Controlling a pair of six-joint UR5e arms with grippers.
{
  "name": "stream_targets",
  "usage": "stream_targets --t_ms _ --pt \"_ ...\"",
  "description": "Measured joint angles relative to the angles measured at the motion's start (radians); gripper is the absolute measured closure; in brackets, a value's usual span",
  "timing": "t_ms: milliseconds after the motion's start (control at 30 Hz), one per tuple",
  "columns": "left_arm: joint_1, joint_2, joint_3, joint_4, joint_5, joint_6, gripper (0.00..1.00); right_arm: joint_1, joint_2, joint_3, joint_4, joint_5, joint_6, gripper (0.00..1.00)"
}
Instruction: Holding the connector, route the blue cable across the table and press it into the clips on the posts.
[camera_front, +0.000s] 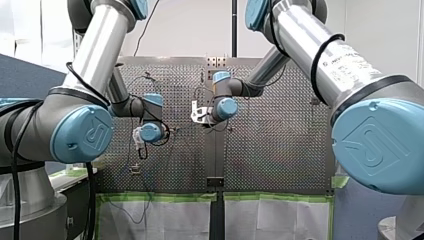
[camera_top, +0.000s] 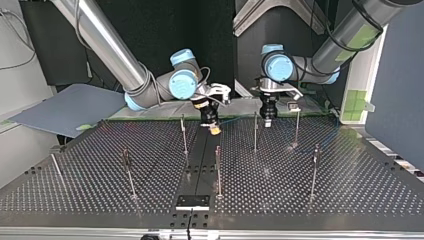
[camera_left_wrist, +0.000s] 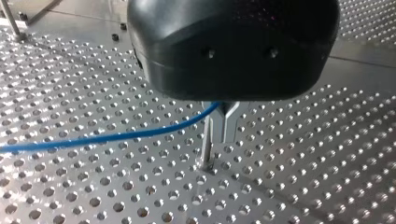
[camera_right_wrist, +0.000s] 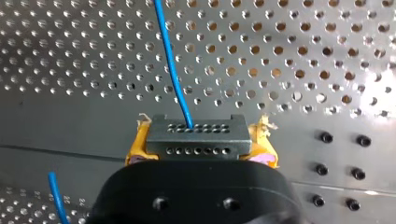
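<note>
My right gripper is clamped on the dark connector, yellow pads on both of its sides. The blue cable leaves the connector's holed face and runs ahead over the perforated table. A second bit of blue cable sits beside the gripper body.

My left gripper has metal fingers nearly together, closed around the blue cable. The cable comes in from the side just above the table. A thin post stands just under the fingers, but I can't tell if it touches them.

In the top view both grippers hang low near the table's far edge, close to the arms' bases. Right gripper is over the centre seam, with a post just to its left in that view. Left gripper sits between two posts, close to the first. The near half of the table is open apart from four more posts, spaced well apart. A blue-grey board lies off the table's far left corner.
</note>
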Motion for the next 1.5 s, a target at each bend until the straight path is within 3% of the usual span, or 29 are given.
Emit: stream_targets --t_ms 233,500,567,600,633,700,733,767,800,833,867,1033,1233,1500 --pt "0.027 -0.005 0.05 -0.025 0.009 0.0 0.99 -0.018 0.0 0.0 -0.016 0.0 0.004 1.0" --pt "0.088 -0.005 0.082 -0.063 0.051 0.005 0.99 -0.033 0.0 -0.001 -0.019 -0.001 0.004 1.0" --pt "0.096 -0.005 0.084 -0.07 0.063 0.007 0.89 -0.035 0.0 -0.001 -0.021 -0.001 0.004 1.0" --pt "0.098 -0.005 0.084 -0.073 0.068 0.008 0.89 -0.036 0.0 -0.001 -0.021 -0.001 0.004 1.0" --pt "0.099 -0.005 0.084 -0.077 0.073 0.008 0.81 -0.037 0.0 -0.001 -0.021 -0.001 0.004 1.0" --pt "0.1 -0.004 0.084 -0.083 0.086 0.007 0.81 -0.039 0.0 -0.001 -0.021 -0.001 0.003 1.0" --pt "0.1 -0.004 0.084 -0.085 0.09 0.007 0.5 -0.04 0.0 -0.001 -0.02 -0.001 0.003 1.0" --pt "0.098 -0.004 0.084 -0.089 0.093 0.007 0.26 -0.04 0.0 -0.001 -0.02 -0.001 0.003 1.0" --pt "0.097 -0.004 0.084 -0.094 0.095 0.008 0.26 -0.04 0.0 -0.001 -0.02 -0.001 0.002 1.0" --pt "0.095 -0.004 0.084 -0.101 0.097 0.008 0.08 -0.04 0.0 -0.001 -0.02 -0.001 0.002 1.0" --pt "0.094 -0.004 0.084 -0.111 0.098 0.01 0.0 -0.041 0.0 -0.001 -0.02 -0.001 0.002 1.0" --pt "0.089 -0.003 0.084 -0.148 0.088 0.034 0.0 -0.042 0.0 -0.001 -0.019 -0.003 0.002 1.0" --pt "0.075 0.002 0.083 -0.197 0.045 0.074 0.0 -0.043 0.0 -0.001 -0.017 -0.003 0.001 1.0" --pt "0.036 0.052 0.056 -0.268 -0.011 0.086 0.0 -0.043 0.0 -0.001 -0.017 -0.003 0.0 1.0"
